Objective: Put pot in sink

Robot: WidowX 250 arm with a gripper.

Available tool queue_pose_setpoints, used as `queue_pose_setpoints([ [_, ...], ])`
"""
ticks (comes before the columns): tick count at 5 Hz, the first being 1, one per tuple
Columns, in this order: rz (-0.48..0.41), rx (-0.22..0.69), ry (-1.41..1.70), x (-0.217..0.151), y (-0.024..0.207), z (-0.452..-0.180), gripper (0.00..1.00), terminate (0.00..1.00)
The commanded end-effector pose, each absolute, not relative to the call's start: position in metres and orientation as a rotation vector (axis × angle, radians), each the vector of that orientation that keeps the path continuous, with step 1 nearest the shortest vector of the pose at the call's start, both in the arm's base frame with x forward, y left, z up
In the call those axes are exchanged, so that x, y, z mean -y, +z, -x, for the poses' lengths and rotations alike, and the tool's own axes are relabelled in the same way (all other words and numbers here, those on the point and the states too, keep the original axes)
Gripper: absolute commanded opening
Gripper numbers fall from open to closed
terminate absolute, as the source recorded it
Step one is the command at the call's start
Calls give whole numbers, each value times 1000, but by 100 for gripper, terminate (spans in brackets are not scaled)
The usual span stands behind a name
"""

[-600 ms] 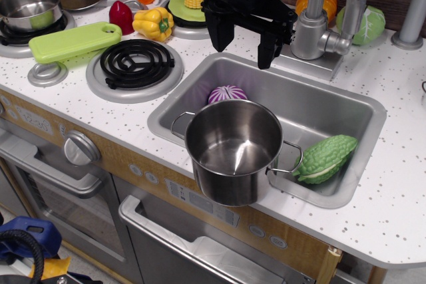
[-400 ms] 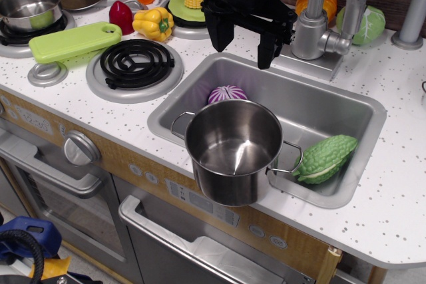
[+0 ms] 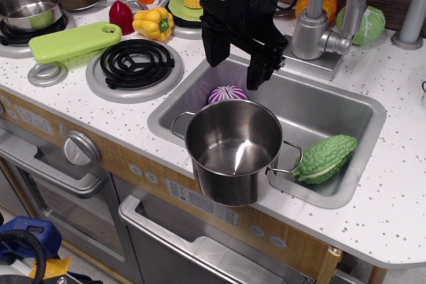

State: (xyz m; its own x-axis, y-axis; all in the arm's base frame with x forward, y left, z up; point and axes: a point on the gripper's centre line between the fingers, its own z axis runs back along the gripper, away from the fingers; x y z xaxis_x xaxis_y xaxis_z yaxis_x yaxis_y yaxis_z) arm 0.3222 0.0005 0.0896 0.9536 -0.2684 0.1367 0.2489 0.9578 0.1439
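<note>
One pot (image 3: 234, 151) stands at sink's front edge, below and in front of hand (image 3: 234, 71); hand, fingers spread and empty, has dropped nearer pot since previous frames. Task looks not yet done.

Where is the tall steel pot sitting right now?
The pot stands upright at the sink's front-left edge, partly overhanging the front rim, between the purple vegetable behind it and the green gourd to its right.
</note>
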Motion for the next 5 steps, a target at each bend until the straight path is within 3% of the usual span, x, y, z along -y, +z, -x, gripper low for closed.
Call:
queue_pose_setpoints([
  [1, -167, 231, -390, 0, 111, -311, 100, 0],
  [2, -179, 254, -438, -2, 106, -298, 100, 0],
  [5, -77, 374, -447, -11, 62, -297, 100, 0],
])
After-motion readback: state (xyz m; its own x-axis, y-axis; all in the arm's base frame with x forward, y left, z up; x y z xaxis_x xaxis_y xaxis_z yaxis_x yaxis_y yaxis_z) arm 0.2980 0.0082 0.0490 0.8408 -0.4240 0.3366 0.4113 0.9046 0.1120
